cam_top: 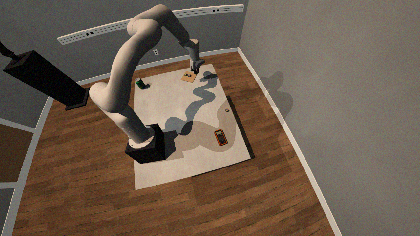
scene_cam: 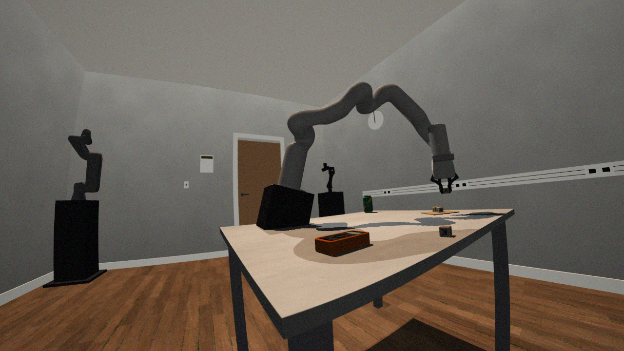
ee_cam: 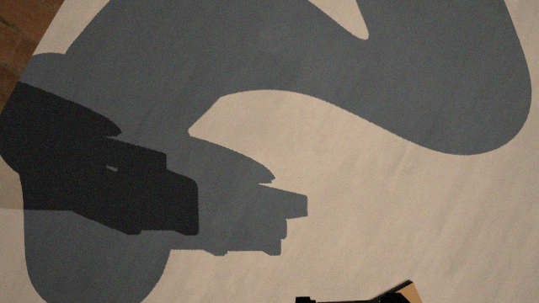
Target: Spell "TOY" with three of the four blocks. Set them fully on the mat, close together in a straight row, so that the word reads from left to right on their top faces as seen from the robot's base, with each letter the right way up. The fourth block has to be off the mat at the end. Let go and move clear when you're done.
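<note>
A small tan mat [cam_top: 188,76] lies at the far side of the table, and it also shows in the exterior view [scene_cam: 439,212]. Two letter blocks [cam_top: 188,75] sit close together on it [scene_cam: 437,209]. My gripper [cam_top: 195,70] hangs well above the mat's right edge [scene_cam: 445,189] and is shut on a third block, which the dark fingers mostly hide. A fourth block [cam_top: 226,109] [scene_cam: 445,231] lies off the mat near the table's right edge, with a dark letter on its side. The letters are too small to read. The wrist view shows mostly table top and shadows.
A green can [cam_top: 139,83] [scene_cam: 367,203] stands at the far left of the table. An orange multimeter [cam_top: 220,137] [scene_cam: 341,242] lies near the front right. The arm's black base [cam_top: 146,143] sits on the table's left side.
</note>
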You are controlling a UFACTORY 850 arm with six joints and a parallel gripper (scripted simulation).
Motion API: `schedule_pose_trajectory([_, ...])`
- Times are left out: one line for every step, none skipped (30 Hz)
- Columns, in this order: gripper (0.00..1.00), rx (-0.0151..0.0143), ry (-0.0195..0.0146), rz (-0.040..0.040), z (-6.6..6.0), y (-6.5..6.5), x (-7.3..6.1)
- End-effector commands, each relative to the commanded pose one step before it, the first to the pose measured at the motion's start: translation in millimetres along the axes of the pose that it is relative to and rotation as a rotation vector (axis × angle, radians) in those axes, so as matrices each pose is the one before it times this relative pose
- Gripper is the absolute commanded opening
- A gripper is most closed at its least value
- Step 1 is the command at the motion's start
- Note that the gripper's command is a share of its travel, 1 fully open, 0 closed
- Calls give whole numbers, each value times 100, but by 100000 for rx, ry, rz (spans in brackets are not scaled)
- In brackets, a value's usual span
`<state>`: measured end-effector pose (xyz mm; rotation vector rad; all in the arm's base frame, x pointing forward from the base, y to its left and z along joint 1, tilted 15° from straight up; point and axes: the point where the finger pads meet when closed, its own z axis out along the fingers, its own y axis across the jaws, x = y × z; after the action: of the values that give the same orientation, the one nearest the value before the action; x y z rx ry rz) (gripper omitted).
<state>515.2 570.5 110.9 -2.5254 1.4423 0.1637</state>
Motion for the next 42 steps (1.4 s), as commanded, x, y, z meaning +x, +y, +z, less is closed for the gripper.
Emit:
schedule_pose_trajectory([23, 447, -850, -13931, -242, 121, -2164])
schedule_pose_trajectory([23, 36, -17, -3092, -27, 0, -490])
schedule_pose_trajectory([23, 37, -17, -3035, -27, -12, -481])
schedule_pose_trajectory([23, 40, -17, -3122, -28, -25, -495])
schedule_pose_trajectory([23, 40, -16, -3055, -28, -36, -484])
schedule_pose_trajectory([23, 42, -16, -3089, -29, -48, -489])
schedule_pose_trajectory([23, 0, 0, 0, 0, 0, 0])
schedule_pose_trajectory([23, 0, 0, 0, 0, 0, 0])
schedule_pose_trajectory([23, 56, -20, -3965, -38, -77, -626])
schedule_pose_trajectory([23, 52, -17, -3500, -35, -86, -551])
schedule_pose_trajectory([23, 42, -13, -2768, -28, -81, -434])
schedule_pose_trajectory([23, 33, -9, -2084, -21, -68, -326])
schedule_pose_trajectory([23, 23, -6, -1467, -15, -52, -228])
schedule_pose_trajectory([23, 15, -4, -932, -10, -35, -145])
schedule_pose_trajectory([23, 8, -2, -501, -5, -19, -78])
schedule_pose_trajectory([23, 3, -1, -193, -2, -8, -30])
schedule_pose_trajectory([23, 0, 0, -29, 0, -1, -4])
schedule_pose_trajectory([23, 0, 0, 0, 0, 0, 0])
schedule_pose_trajectory([23, 0, 0, 0, 0, 0, 0])
schedule_pose_trajectory([23, 0, 0, 0, 0, 0, 0])
schedule_pose_trajectory([23, 0, 0, 0, 0, 0, 0])
schedule_pose_trajectory([23, 0, 0, 0, 0, 0, 0])
schedule_pose_trajectory([23, 0, 0, 0, 0, 0, 0])
schedule_pose_trajectory([23, 0, 0, 0, 0, 0, 0])
schedule_pose_trajectory([23, 0, 0, 0, 0, 0, 0])
schedule_pose_trajectory([23, 0, 0, 0, 0, 0, 0])
schedule_pose_trajectory([23, 0, 0, 0, 0, 0, 0])
schedule_pose_trajectory([23, 0, 0, 0, 0, 0, 0])
schedule_pose_trajectory([23, 0, 0, 0, 2, 0, 0])
schedule_pose_trajectory([23, 0, -1, 0, 14, 0, 0])
schedule_pose_trajectory([23, -1, -2, -1, 36, 0, 0])
schedule_pose_trajectory([23, -1, -3, -1, 66, 0, 0])
schedule_pose_trajectory([23, -2, -5, -2, 103, 0, 0])
schedule_pose_trajectory([23, -2, -7, -3, 144, 0, 0])
schedule_pose_trajectory([23, -2, -5, -2, 188, 0, 0])
schedule_pose_trajectory([23, 0, 0, 0, 233, -1, 1])
schedule_pose_trajectory([23, 0, 0, 0, 278, -1, 1])
schedule_pose_trajectory([23, 0, 0, 0, 321, -1, 1])
schedule_pose_trajectory([23, 0, 0, 0, 361, -1, 1])
schedule_pose_trajectory([23, 0, 0, 0, 397, -1, 1])
schedule_pose_trajectory([23, 0, 0, 0, 0, 0, 0])
schedule_pose_trajectory([23, 0, 0, 0, 0, 0, 0])
